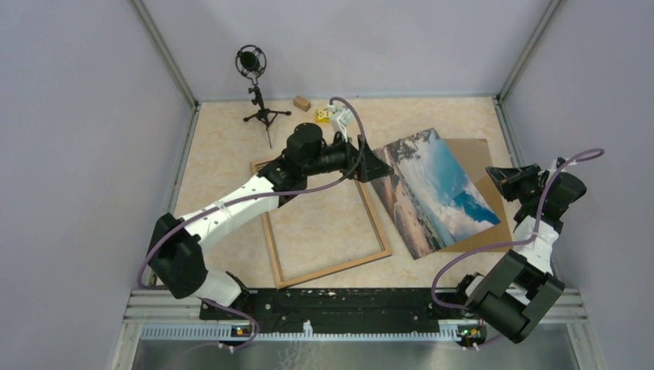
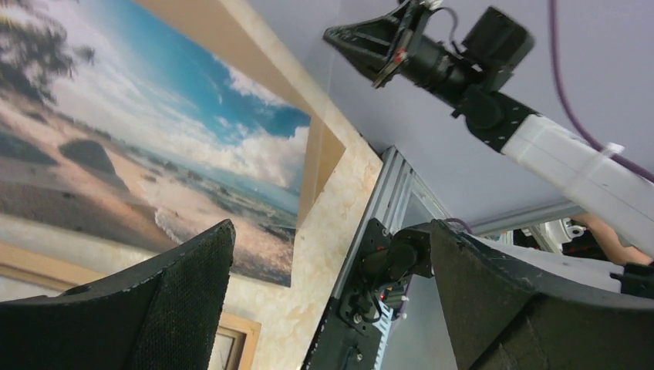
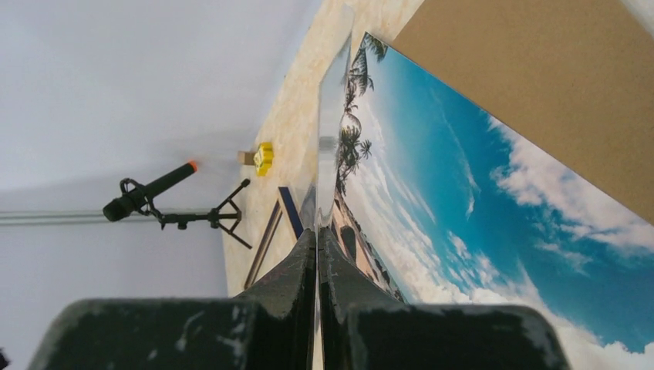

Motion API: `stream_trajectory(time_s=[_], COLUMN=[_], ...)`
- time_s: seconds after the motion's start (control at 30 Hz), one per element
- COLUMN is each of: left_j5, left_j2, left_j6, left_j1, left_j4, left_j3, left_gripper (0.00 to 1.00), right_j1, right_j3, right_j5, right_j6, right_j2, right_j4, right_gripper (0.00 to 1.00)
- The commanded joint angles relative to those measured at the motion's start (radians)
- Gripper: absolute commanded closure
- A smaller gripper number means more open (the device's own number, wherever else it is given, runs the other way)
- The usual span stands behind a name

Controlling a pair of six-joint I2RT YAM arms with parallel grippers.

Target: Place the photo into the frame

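— Where is the photo?

— The photo (image 1: 439, 189) lies face up and skewed, on the right half of the table (image 1: 224, 154). It is a glossy rectangle with blue sky, white cloud and a brown shore. Under it is a flat, matte brown board (image 1: 474, 158), whose far and right margins stick out past the print.

— And the frame?

— The frame (image 1: 333, 268) lies flat just left of the photo. It is a thin rim of light wood, and the speckled beige tabletop shows through its opening.

— What are the left fingers doing?

— The left fingers (image 2: 177, 308) are spread wide. They are two black pads with a rough, grainy face, and only air is between them. They hang near the frame's far right corner, close to the photo's left edge.

— And the right?

— The right fingers (image 3: 297, 308) are clenched tight, their scuffed black tips meeting in a thin line. They point across the photo from its right side, above the board. From the left wrist, the closed tips show in the air against the wall.

— Anything else?

— A black mic (image 1: 251, 62) stands on a small tripod at the far left.
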Motion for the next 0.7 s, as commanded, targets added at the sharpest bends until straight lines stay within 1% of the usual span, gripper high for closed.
stream_trajectory(time_s=[0.0, 0.03, 0.07, 0.1, 0.13, 0.2, 0.3, 0.37, 0.5, 0.53, 0.6, 0.67], left_j5=[-0.004, -0.019, -0.021, -0.016, -0.019, -0.006, 0.013, -0.001, -0.064, -0.077, -0.106, -0.130], left_j2=[0.072, 0.082, 0.093, 0.104, 0.120, 0.173, 0.283, 0.352, 0.467, 0.501, 0.566, 0.626], left_j6=[-0.138, -0.200, -0.279, -0.354, -0.428, -0.580, -0.769, -0.853, -0.961, -0.997, -1.088, -1.122], left_j1=[-0.001, -0.001, -0.001, -0.001, -0.002, -0.003, -0.018, -0.041, -0.081, -0.087, -0.092, -0.094], left_j4=[-0.039, -0.041, 0.002, 0.083, 0.200, 0.363, 0.529, 0.635, 0.752, 0.803, 0.919, 1.025], left_j3=[-0.042, -0.066, -0.106, -0.157, -0.203, -0.267, -0.294, -0.293, -0.276, -0.277, -0.279, -0.259], left_gripper=[0.02, 0.02, 0.02, 0.02, 0.02, 0.02, 0.04, 0.05, 0.07, 0.08, 0.14, 0.20], right_j1=[0.006, 0.006, 0.006, 0.006, 0.006, 0.006, 0.006, 0.006, 0.006, 0.006, 0.006, 0.006], right_j3=[0.055, 0.052, 0.047, 0.045, 0.042, 0.029, 0.022, 0.014, -0.005, -0.009, -0.016, -0.024], right_j5=[0.010, 0.009, 0.009, 0.009, 0.010, 0.010, 0.003, -0.002, -0.006, -0.006, -0.010, -0.013], right_j6=[0.004, 0.017, 0.029, 0.036, 0.044, 0.063, 0.069, 0.071, 0.077, 0.080, 0.082, 0.083], right_j2=[-0.052, -0.056, -0.058, -0.060, -0.062, -0.061, -0.050, -0.044, -0.039, -0.039, -0.039, -0.040], right_j4=[-0.076, -0.071, -0.063, -0.058, -0.053, -0.027, -0.012, -0.001, 0.021, 0.026, 0.034, 0.043], right_gripper=[1.00, 1.00, 1.00, 1.00, 1.00, 1.00, 1.00, 1.00, 1.00, 1.00, 1.00, 1.00])
